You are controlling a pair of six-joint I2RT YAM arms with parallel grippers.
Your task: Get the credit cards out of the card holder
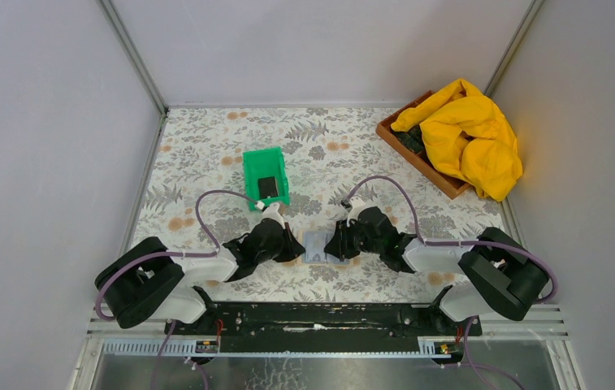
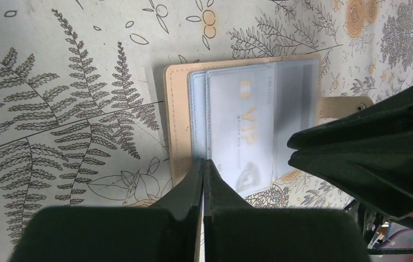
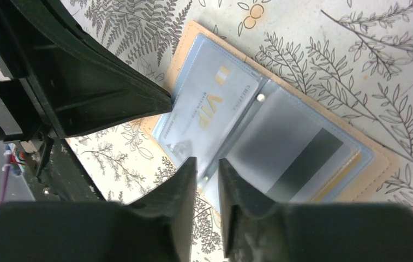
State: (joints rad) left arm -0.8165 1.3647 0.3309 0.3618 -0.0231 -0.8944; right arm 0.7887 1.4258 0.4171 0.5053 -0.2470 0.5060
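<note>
Extraction step: your left pincer [image 2: 203, 164] sits closed at the edge of the card holder [image 2: 175, 120], right pincer [image 3: 208, 164] narrow over its fold. Next, pinch the VIP card [image 2: 242, 117] out.

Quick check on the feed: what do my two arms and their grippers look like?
Both the left arm and right arm have bulky black base joints and white links. A purple cable loops along each. The left gripper and right gripper are black; their fingers are matte wedges tapering to thin tips. No markings show.
</note>
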